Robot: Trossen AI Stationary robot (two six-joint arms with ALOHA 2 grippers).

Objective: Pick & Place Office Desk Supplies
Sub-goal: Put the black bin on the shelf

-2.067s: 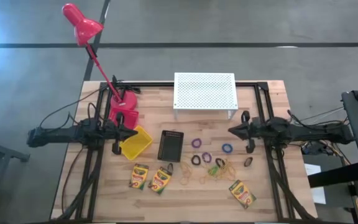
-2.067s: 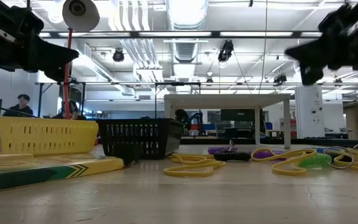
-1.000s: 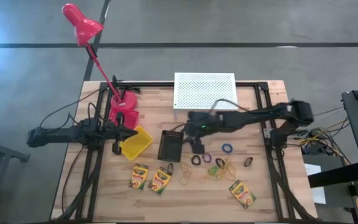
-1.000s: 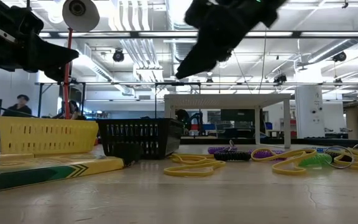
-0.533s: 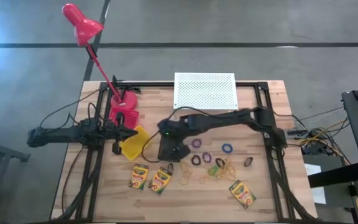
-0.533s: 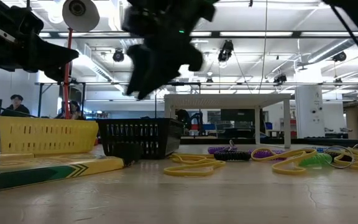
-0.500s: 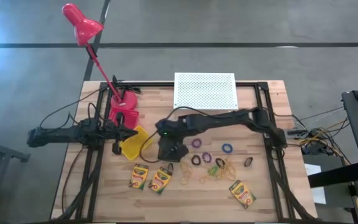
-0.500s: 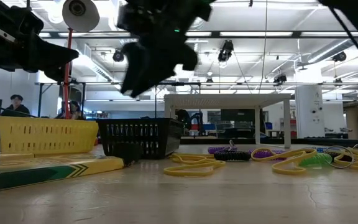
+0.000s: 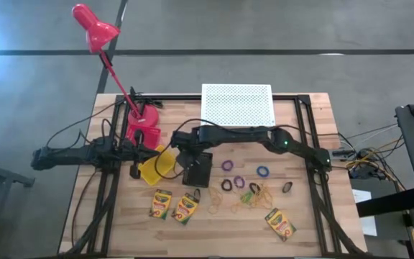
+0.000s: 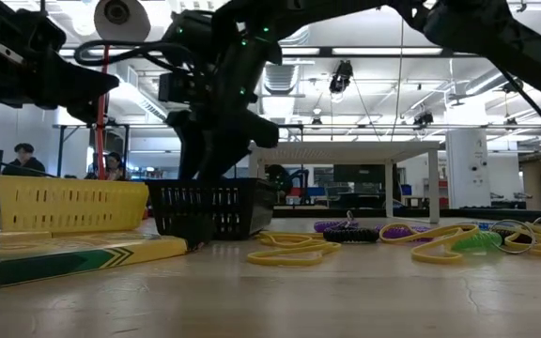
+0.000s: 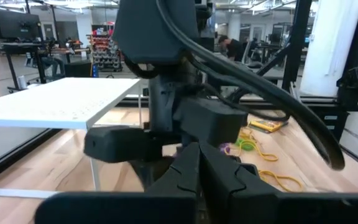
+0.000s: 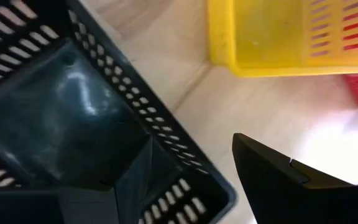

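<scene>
Crayon boxes lie nearest the front edge of the bench: we see two side by side (image 9: 162, 204) (image 9: 186, 208) toward the left, and one alone (image 9: 280, 224) toward the right front corner. Between them we see thin tan rubber bands (image 9: 261, 194) and small rings (image 9: 227, 185) in a loose bunch, with more rings (image 9: 264, 171) a bit farther back.

Next comes the black basket (image 9: 198, 169), near the middle of the bench. The yellow basket (image 9: 158, 165) sits just beside it on the left, tilted. Our right gripper (image 9: 185, 160) reaches all the way across to the black basket. Its fingers are partly open, one inside the basket and one outside its wall (image 12: 185, 155) on the yellow basket's side. We cannot tell if they touch the wall.

Our left gripper (image 9: 148, 153) waits by the bench's left edge, pinched shut and holding nothing, just left of the yellow basket.

Farther back, the red lamp (image 9: 92, 27) stands toward the back left, and the white riser (image 9: 237, 105) sits at the back edge.
</scene>
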